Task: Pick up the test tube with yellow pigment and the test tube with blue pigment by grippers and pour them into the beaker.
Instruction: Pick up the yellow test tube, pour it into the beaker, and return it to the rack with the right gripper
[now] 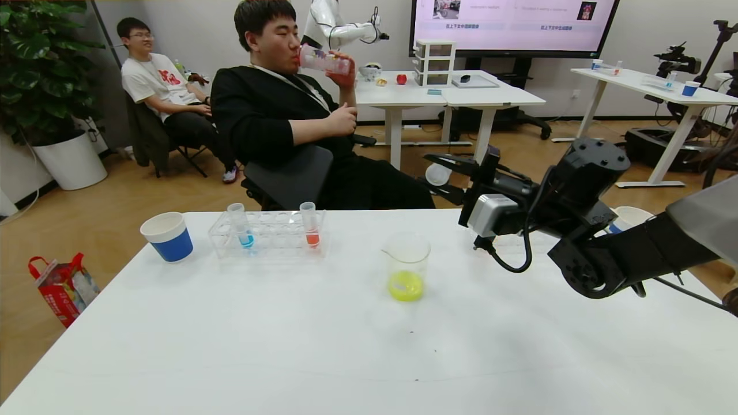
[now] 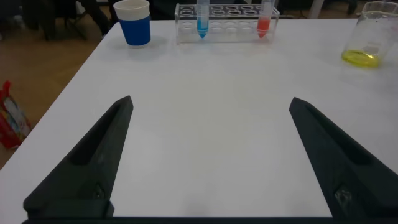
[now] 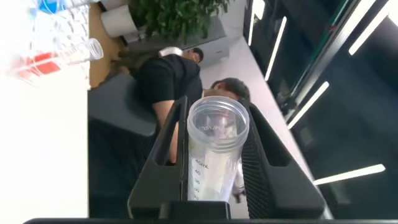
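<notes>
My right gripper (image 1: pixel 447 173) clenches the emptied yellow tube (image 3: pixel 213 155) sideways beyond the beaker (image 1: pixel 407 266); I'd return it upright, then send my open left gripper (image 2: pixel 208 162) for the blue tube (image 1: pixel 240 225).

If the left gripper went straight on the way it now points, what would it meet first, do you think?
Probably the clear rack holding the blue tube; the open left gripper has only bare table before that.

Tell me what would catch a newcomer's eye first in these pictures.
Probably the right gripper, raised beyond the table's far edge, shut on an emptied test tube lying sideways. Next, the beaker near the middle of the white table, with yellow liquid at its bottom. Behind it to the robot's left, a clear rack holds the test tube with blue pigment and an orange-red one.
</notes>
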Motion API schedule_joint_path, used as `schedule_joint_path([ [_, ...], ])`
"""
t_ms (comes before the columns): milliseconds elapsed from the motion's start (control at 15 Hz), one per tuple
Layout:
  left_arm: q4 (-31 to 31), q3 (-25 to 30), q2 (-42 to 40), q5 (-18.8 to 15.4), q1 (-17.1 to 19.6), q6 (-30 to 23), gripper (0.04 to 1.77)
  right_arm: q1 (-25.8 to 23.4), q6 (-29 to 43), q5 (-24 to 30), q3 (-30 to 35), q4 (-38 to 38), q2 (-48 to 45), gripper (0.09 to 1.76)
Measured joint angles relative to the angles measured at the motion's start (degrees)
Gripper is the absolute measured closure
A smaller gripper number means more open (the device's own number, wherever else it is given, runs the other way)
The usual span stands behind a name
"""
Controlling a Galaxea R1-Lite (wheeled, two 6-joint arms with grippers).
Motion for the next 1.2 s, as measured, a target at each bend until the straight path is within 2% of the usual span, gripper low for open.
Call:
schedule_joint_path([
  [133,0.0,0.0,0.0,0.0,0.0,0.0,0.06,-0.3,10.0,-3.0,2.3,-3.9,-0.6,1.35],
  [400,0.0,0.0,0.0,0.0,0.0,0.0,0.06,-1.4,31.5,-16.8,4.5,-6.9,-1.2,1.35],
  [533,0.0,0.0,0.0,0.0,0.0,0.0,0.06,-1.8,42.1,-23.3,4.7,-5.7,-1.5,1.35],
  [667,0.0,0.0,0.0,0.0,0.0,0.0,0.06,-2.6,50.6,-29.3,4.9,0.7,-2.5,1.35],
  [933,0.0,0.0,0.0,0.0,0.0,0.0,0.06,-6.3,63.8,-30.7,2.6,15.6,-6.8,1.35],
  [1200,0.0,0.0,0.0,0.0,0.0,0.0,0.06,-14.7,64.9,-27.6,-0.7,22.0,-9.6,1.35],
])
